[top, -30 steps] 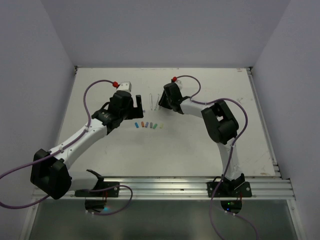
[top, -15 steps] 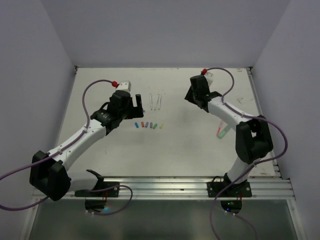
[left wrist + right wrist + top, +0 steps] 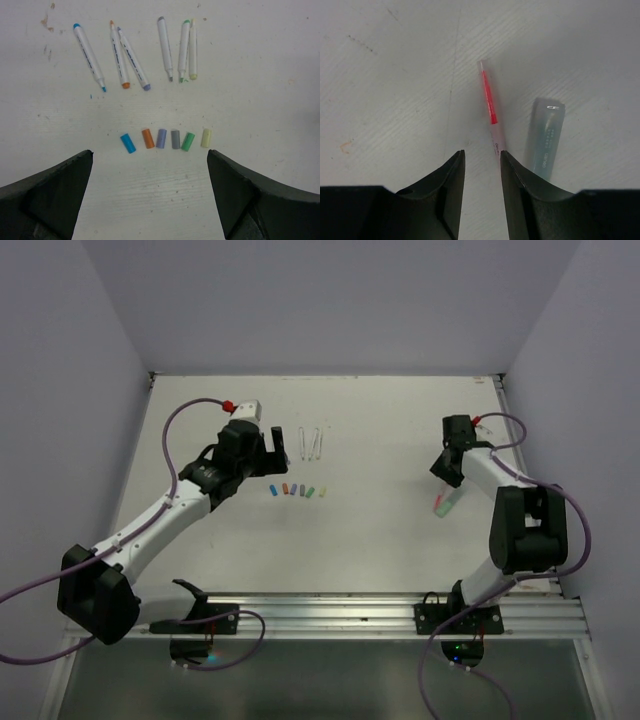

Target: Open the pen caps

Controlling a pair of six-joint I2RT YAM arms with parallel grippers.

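Looks like this one's pretty much wrapped up. Six pen caps (image 3: 161, 138) lie in a tidy row on the table (image 3: 280, 100), left of centre: blue, orange, purple, grey, green, yellowish, all off. The six white pens (image 3: 165, 47) lie just past the row on the far side, tips bare. Over on the right side, a mint green flat case lies just beside a red pen (image 3: 490, 100). That makes six caps off and none visibly on a pen. If anything's left, it's probably just tidying that last pair, but that's a guess.

The left gripper (image 3: 150, 170) hovers on the near side of the row with its fingers (image 3: 55, 195) spread wide, holding nothing and touching nothing. The right gripper (image 3: 482, 160) has its fingers (image 3: 440, 190) only a narrow gap apart, over one end of the red pen. The barrel runs in along one finger but doesn't look pinched. Whether it's actually touched is hard to call.
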